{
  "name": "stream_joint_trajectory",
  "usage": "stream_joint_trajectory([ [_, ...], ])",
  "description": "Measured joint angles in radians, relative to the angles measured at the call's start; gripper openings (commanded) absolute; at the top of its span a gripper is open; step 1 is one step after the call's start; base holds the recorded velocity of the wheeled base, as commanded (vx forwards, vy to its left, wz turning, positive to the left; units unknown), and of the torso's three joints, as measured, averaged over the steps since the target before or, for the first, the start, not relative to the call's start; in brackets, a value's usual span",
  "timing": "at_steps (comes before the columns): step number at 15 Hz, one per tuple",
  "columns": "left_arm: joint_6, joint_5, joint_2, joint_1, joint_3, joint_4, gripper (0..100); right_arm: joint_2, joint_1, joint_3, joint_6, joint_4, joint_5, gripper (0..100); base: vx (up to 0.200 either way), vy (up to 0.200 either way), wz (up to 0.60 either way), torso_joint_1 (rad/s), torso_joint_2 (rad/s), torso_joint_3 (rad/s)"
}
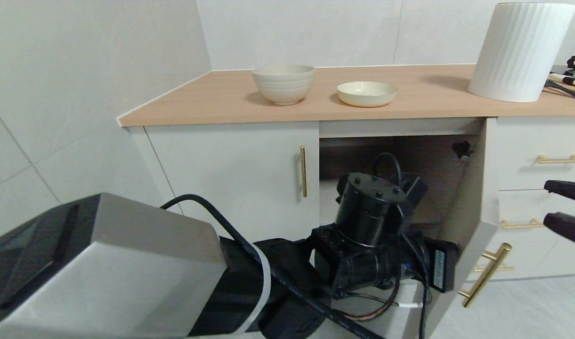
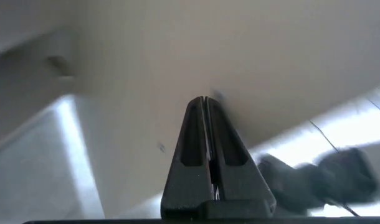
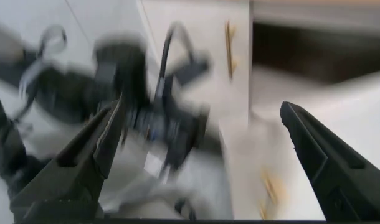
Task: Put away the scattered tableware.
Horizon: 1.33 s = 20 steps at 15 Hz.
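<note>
Tableware to be stowed is a ribbed cream bowl (image 1: 283, 84) and a shallow cream dish (image 1: 367, 93), standing apart on the wooden tabletop (image 1: 198, 104), the bowl nearer the corner wall. Below the dish, the cupboard (image 1: 424, 160) stands open, its door (image 1: 475, 188) swung out with the gold handle (image 1: 486, 272) towards the camera.

The left arm sits low in front of that opening. The left tool (image 2: 204, 99) has its fingers pressed flat together with nothing between them. The right tool (image 1: 548, 203) hangs at the right, beside the drawers, spread wide and empty.

With the cupboard nearly ready, the step in hand looks like finishing opening its door. The left arm should probably back out of the opening before rising, so that its cables miss the door edge. Its tool must open before it nears the crockery. The bowl is best taken by its rim, one finger inside and one outside. The dish is shallow and glazed, so a low grip across its lip seems safer. Either piece must dip under the tabletop edge without knocking it.
</note>
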Motion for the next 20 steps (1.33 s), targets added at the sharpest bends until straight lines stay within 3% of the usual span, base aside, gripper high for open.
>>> stream_joint_trajectory([
  [3, 0.000, -0.003, -0.020, -0.099, 0.002, -0.004, 0, -0.039, 0.001, -0.051, 0.009, 0.005, -0.004, 100, 0.000, 0.000, 0.00, 0.000, 0.00, 0.000],
  [6, 0.000, 0.010, -0.083, -0.097, 0.063, -0.004, 0, -0.044, 0.000, -0.056, 0.009, 0.006, -0.006, 100, 0.000, 0.000, 0.00, 0.000, 0.00, 0.000],
  [12, 0.010, 0.027, -0.284, 0.100, 0.234, -0.001, 0, 0.063, 0.000, -0.074, 0.009, 0.003, -0.007, 100, 0.000, 0.000, 0.00, 0.000, 0.00, 0.000],
  [16, 0.074, 0.040, -0.509, 0.311, 0.433, 0.010, 0, 0.231, -0.002, -0.153, 0.010, 0.001, -0.004, 100, 0.000, 0.000, 0.00, 0.000, 0.00, 0.000],
  [18, 0.095, 0.041, -0.627, 0.410, 0.509, 0.069, 0, 0.320, -0.011, -0.209, 0.010, -0.002, -0.001, 100, 0.000, 0.000, 0.00, 0.000, 0.00, 0.000],
  [20, 0.121, 0.041, -0.748, 0.493, 0.545, 0.204, 0, 0.381, -0.024, -0.243, 0.015, -0.008, 0.000, 100, 0.000, 0.000, 0.00, 0.000, 0.00, 0.000],
])
